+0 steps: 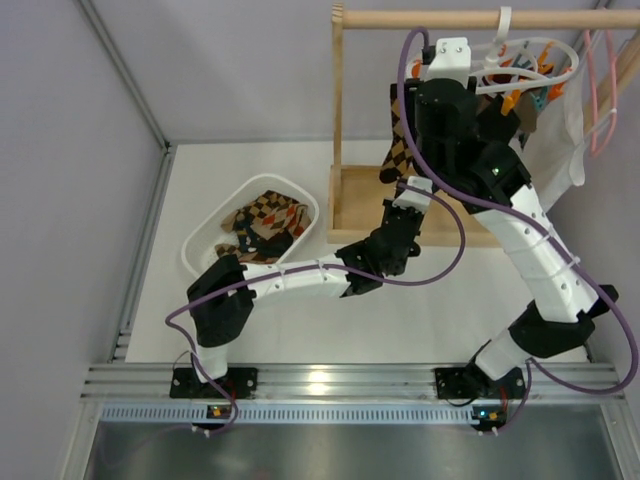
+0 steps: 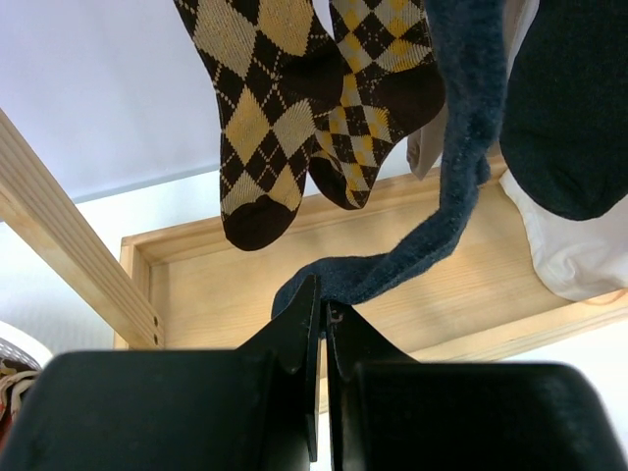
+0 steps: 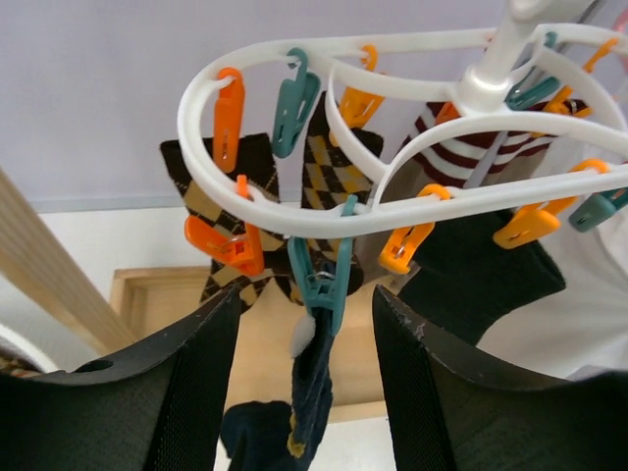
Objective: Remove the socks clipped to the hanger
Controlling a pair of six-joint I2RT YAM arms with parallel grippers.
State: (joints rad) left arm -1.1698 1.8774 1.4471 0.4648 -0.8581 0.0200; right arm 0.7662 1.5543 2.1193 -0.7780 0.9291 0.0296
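a: left gripper is down low over the rack's wooden tray, jaws pressed flat together. the toe end of the navy sock sits right at the tips and looks pinched there.

b: and that sock bends away from the tips and climbs toward the hanger. up top it hangs from a teal clothespin on the hanger's near bar.

a: right gripper?

b: raised to the hanger, jaws partway apart, one finger on each side of that teal clothespin. it has hold of nothing, and i can't tell whether a pad touches the clip.

a: the hanger itself hooks over the wooden rail, a white oval ring with orange and teal pins dangling.

b: two argyle socks hang side by side left of the navy one. a striped sock is clipped further back, and another dark sock hangs to the right.

a: on the table, left of the rack, a white tub has loose socks in argyle piled inside.
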